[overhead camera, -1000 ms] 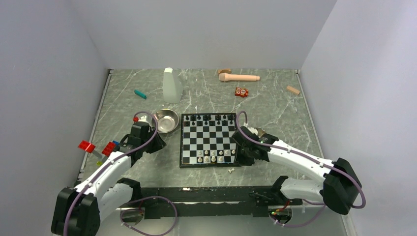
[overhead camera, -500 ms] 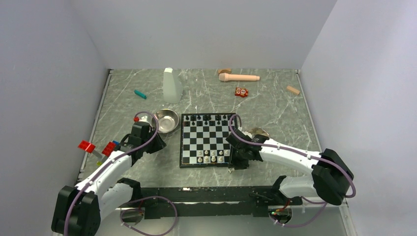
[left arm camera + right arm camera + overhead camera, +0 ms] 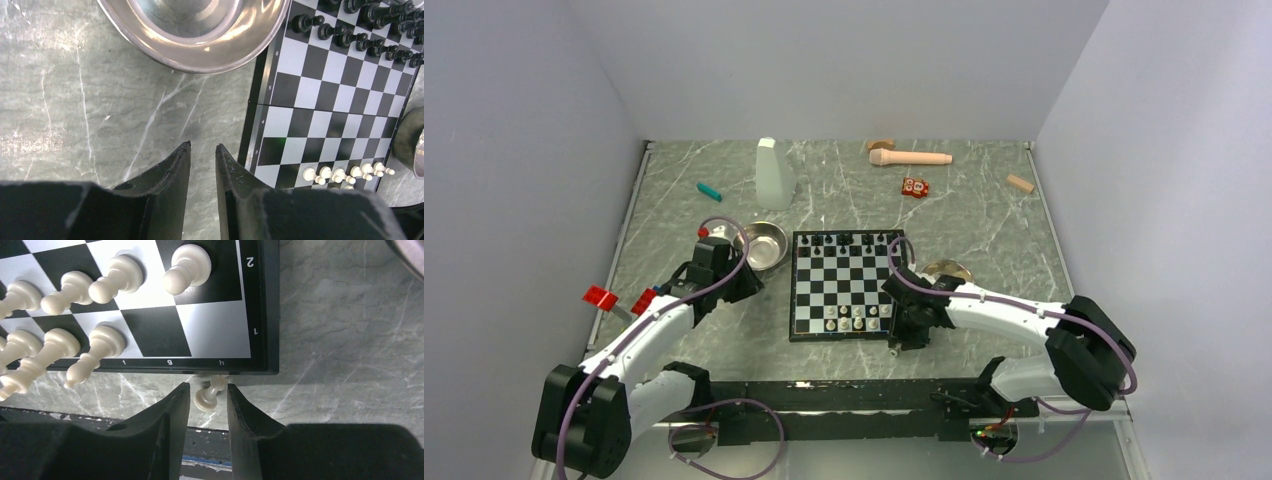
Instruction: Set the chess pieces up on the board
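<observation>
The board (image 3: 844,285) lies mid-table, with black pieces (image 3: 844,239) along its far row and white pieces (image 3: 856,318) along its near rows. In the right wrist view the white pieces (image 3: 107,282) stand near the board's corner (image 3: 260,315). One loose white piece (image 3: 209,394) lies on the table just off that corner. My right gripper (image 3: 207,388) is open with a finger on either side of it. From above, my right gripper (image 3: 902,338) sits at the board's near right corner. My left gripper (image 3: 203,146) is empty, its jaws a narrow gap apart, over bare table left of the board (image 3: 330,95).
A steel bowl (image 3: 762,245) touches the board's far left corner, and another (image 3: 946,270) sits right of the board. A white bottle (image 3: 774,172), teal stick (image 3: 709,191), wooden pestle (image 3: 911,157), red toy (image 3: 914,186) and wooden block (image 3: 1020,183) lie at the back. Red blocks (image 3: 601,297) lie left.
My right gripper moved left and toward the near edge, off the board's right side to its near right corner, over the loose white piece. My left arm shifted slightly toward the bowl.
</observation>
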